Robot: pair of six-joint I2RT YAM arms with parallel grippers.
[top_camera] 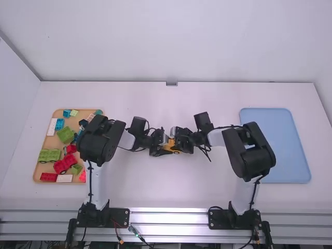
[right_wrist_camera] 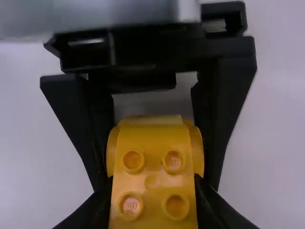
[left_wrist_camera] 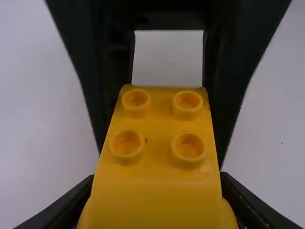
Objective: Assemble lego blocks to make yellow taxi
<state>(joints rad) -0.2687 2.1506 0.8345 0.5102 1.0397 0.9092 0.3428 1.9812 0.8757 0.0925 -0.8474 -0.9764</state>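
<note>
Two grippers on one yellow plastic Lego build (top_camera: 173,147), mid-table (top_camera: 166,192). Left gripper (top_camera: 164,147): both jaws clamped on it, one per side. Right gripper (top_camera: 181,146): opening, both jaws letting go of its other end. Four yellow studs (left_wrist_camera: 188,146) visible in left wrist view, four in right wrist view, plus two rounded yellow bulges (right_wrist_camera: 197,150), one each side of the studded part. One tan wooden tray (top_camera: 37,174) at the left side, partly covered by the left arm; visible in it, at least: three darker green blocks (top_camera: 66,135), three red blocks (top_camera: 48,177), two blue blocks (top_camera: 59,124), two white blocks (top_camera: 65,178). One flat light-blue rectangular tray (top_camera: 282,155) at the right side.
</note>
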